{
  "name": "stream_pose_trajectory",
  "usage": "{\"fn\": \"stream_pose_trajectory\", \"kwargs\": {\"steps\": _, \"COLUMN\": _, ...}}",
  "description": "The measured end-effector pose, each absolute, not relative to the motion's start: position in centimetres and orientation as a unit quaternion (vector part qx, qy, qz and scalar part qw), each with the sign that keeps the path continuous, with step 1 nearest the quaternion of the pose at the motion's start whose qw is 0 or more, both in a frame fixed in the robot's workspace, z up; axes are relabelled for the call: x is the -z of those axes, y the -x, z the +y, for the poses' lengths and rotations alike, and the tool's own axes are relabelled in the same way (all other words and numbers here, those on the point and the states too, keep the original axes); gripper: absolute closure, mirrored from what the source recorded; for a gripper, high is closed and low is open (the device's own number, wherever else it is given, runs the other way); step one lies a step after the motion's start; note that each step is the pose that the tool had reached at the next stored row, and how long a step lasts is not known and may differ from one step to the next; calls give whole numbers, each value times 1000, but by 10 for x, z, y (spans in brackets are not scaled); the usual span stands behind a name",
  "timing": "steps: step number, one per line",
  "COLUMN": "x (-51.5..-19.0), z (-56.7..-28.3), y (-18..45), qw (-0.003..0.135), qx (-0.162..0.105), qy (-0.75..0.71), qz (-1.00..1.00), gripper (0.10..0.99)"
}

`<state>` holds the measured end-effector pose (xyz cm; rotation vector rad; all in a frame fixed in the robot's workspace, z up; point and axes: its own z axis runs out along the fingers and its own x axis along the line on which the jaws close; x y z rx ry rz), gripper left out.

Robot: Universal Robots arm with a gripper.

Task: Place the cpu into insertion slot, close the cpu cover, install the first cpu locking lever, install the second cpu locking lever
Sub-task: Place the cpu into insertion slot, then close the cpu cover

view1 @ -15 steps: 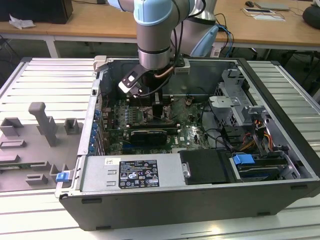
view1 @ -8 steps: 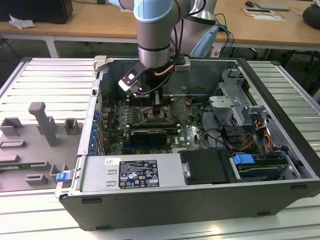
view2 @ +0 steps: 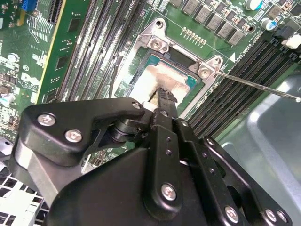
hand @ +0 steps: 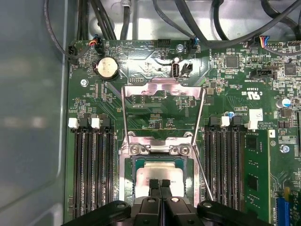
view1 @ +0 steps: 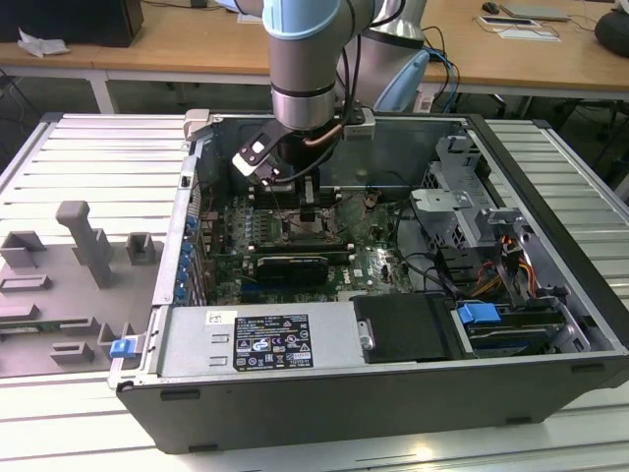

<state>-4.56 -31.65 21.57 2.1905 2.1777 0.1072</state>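
The cpu (hand: pixel 157 170) lies flat in its socket on the green motherboard, its pale metal face up; the second wrist view has the cpu (view2: pixel 165 75) just past my fingertip. My gripper (hand: pixel 159 182) hangs directly over it with both black fingers pressed together and nothing between them; whether they touch the chip I cannot tell. The cpu cover (hand: pixel 162 87) stands swung open behind the socket, a silvery frame with the board visible through its centre. One thin wire locking lever (view2: pixel 254 84) sticks out raised beside the socket. In the exterior view my gripper (view1: pixel 307 211) reaches down into the open computer case.
Black memory slots (hand: pixel 91 165) flank the socket on both sides. Cables (hand: pixel 141 19) run along the case wall beyond the board. A long black card (view1: pixel 287 265) lies on the near side of the socket, with drive cages (view1: pixel 462 206) on the exterior view's right.
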Motion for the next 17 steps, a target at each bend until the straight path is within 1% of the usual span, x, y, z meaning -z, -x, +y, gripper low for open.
{"fn": "stream_pose_trajectory", "kwargs": {"steps": 13, "x": -227, "z": -316, "y": 46, "qw": 27, "qx": -34, "qy": -709, "qz": 704, "gripper": 980}}
{"fn": "stream_pose_trajectory", "kwargs": {"steps": 17, "x": -233, "z": -316, "y": 34, "qw": 22, "qx": -29, "qy": -709, "qz": 704, "gripper": 980}}
